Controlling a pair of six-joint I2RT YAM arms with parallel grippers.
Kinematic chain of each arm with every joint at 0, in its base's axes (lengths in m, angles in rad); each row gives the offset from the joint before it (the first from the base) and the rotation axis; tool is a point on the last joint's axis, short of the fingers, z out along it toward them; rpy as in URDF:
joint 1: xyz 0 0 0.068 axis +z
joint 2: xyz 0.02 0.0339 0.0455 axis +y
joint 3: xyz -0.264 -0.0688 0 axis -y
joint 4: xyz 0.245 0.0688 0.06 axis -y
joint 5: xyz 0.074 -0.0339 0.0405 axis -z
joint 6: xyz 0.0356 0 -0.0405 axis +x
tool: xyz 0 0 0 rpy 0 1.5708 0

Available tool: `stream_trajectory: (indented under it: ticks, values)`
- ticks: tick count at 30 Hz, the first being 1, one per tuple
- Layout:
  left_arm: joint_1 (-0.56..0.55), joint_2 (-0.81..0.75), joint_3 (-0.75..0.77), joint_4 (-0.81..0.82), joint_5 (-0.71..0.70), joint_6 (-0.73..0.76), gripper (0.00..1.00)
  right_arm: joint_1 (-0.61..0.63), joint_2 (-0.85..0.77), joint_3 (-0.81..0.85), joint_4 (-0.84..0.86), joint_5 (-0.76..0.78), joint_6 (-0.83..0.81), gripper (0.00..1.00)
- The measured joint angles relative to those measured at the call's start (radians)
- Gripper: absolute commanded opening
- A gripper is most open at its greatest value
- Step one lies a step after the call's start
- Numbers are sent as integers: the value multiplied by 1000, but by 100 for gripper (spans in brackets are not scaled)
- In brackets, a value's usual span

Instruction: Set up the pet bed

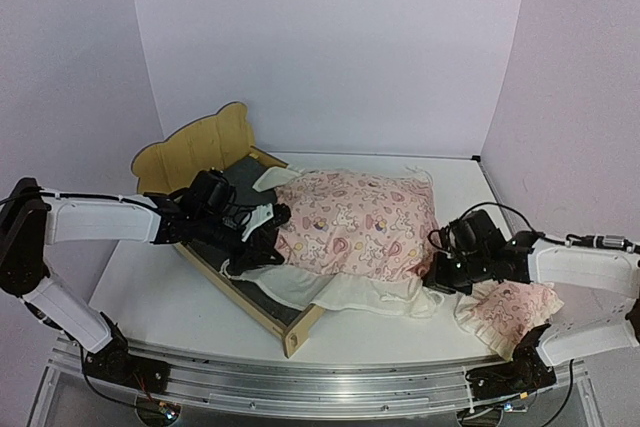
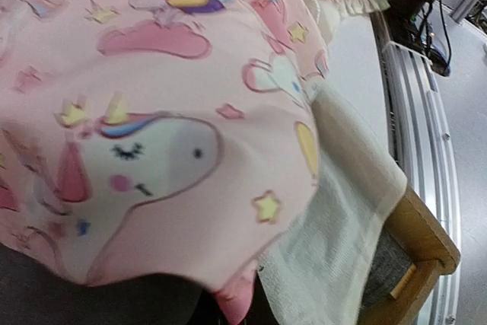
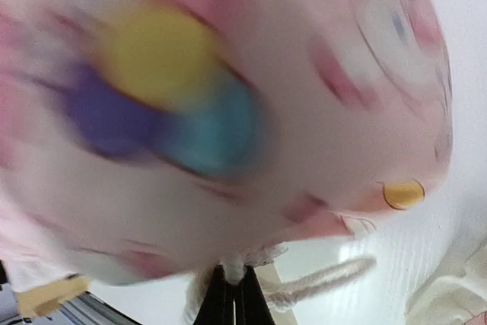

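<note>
We find both arms pinching the pink cover that lies across the pet bed.

On the white table (image 1: 160, 297) the pet bed (image 1: 195, 147) lies slantwise, with its bear-ear headboard at 10 o'clock and its foot corner near 6 o'clock. The pink printed cover (image 1: 360, 222), edged with a cream ruffle, drapes over the bed's middle and spills off toward 3 o'clock. The small pink pillow (image 1: 515, 312) lies on the table at 4 o'clock, beside the right arm. The left gripper (image 1: 266, 237) sits at the cover's 9 o'clock edge, fingers closed tight on a fold of pink cloth. The right gripper (image 1: 438, 263) sits at its 4 o'clock edge, fingers pressed together on the cream ruffle.
</note>
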Motion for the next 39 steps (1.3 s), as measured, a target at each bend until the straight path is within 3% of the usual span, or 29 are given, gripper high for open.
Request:
stream_trajectory:
  ticks: [5,10,16,22,30,39]
  values:
    - [132,25,209,-31,-19,28,0,0,27,378,-132,25,-109,0]
    - [266,131,498,-13,-60,100,0,-4,166,765,-219,60,-244,0]
    - [339,335,843,8,-112,147,0,-27,432,1212,-261,65,-406,0]
    - [406,593,1248,-8,-185,143,0,-56,632,1534,-281,55,-495,0]
    - [488,649,1332,-26,-252,129,0,-41,663,1611,-286,-66,-468,0]
    - [580,612,1310,-174,-209,147,0,223,630,1428,-291,-237,-516,0]
